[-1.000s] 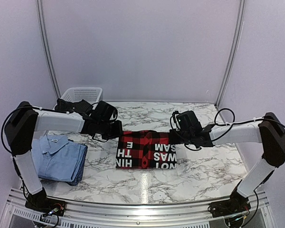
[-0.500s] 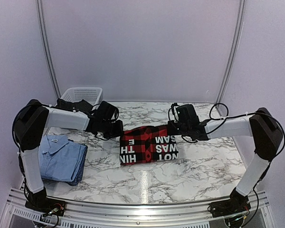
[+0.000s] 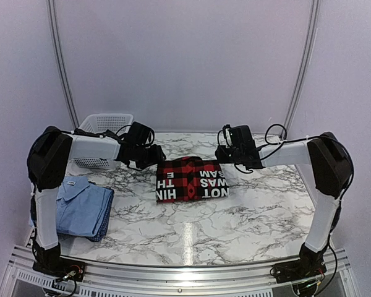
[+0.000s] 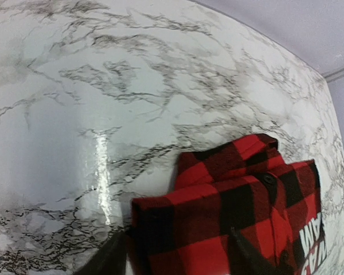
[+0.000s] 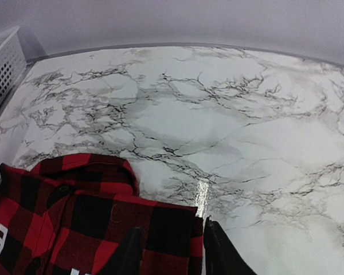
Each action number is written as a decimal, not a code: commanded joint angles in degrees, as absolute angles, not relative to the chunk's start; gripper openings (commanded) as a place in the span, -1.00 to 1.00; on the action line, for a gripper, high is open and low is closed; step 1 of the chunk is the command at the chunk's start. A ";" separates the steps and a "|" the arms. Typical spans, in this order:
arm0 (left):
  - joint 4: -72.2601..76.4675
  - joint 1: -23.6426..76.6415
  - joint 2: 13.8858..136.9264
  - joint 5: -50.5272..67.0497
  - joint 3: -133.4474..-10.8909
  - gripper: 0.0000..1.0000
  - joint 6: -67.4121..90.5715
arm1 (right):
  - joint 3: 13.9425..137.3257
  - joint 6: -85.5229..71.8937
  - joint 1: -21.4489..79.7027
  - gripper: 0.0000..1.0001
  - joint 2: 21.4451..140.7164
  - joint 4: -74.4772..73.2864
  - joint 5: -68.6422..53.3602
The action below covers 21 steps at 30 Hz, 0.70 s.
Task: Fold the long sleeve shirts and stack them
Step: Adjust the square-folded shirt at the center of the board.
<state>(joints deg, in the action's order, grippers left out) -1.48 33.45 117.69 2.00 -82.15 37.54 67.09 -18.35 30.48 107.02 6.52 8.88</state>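
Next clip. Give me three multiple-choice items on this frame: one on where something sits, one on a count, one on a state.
1. Where is the white mesh basket?
A) at the far left corner of the table
B) at the near right corner
C) on top of a shirt

2. How many shirts lie on the table?
A) one
B) two
C) four

3. The light blue shirt is:
A) hanging from a claw
B) spread out with sleeves wide
C) folded

Answers:
1 A, it stands on the left by the back wall.
2 B, the red-and-black flannel shirt lies mid-table and the blue one lies at the near left.
3 C, it lies as a compact bundle with its collar on top.
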 commanded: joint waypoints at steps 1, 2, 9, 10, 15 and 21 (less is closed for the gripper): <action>-5.60 32.02 118.64 0.38 -87.27 0.48 34.98 | 73.49 -16.00 28.83 -0.05 107.94 1.93 5.69; -6.43 31.99 117.93 0.35 -87.91 0.63 34.37 | 73.94 -15.58 28.83 0.00 107.08 0.89 5.19; -7.74 32.40 109.53 0.62 -83.15 0.70 33.76 | 71.09 -15.92 35.03 0.04 101.55 -4.29 1.38; -7.69 32.59 108.32 0.88 -81.82 0.70 33.97 | 70.51 -15.94 36.84 0.04 101.23 -4.55 1.80; -7.65 34.22 103.69 2.19 -75.97 0.69 34.27 | 69.68 -16.53 44.10 0.07 103.16 -5.47 6.49; -7.58 35.20 101.45 4.41 -71.48 0.68 36.15 | 73.02 -17.93 47.35 0.15 111.62 -6.87 11.23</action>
<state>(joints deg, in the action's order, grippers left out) -5.96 34.61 103.15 2.57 -73.89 35.35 70.52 -16.67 46.92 105.86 -3.66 6.04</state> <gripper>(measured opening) 0.838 0.556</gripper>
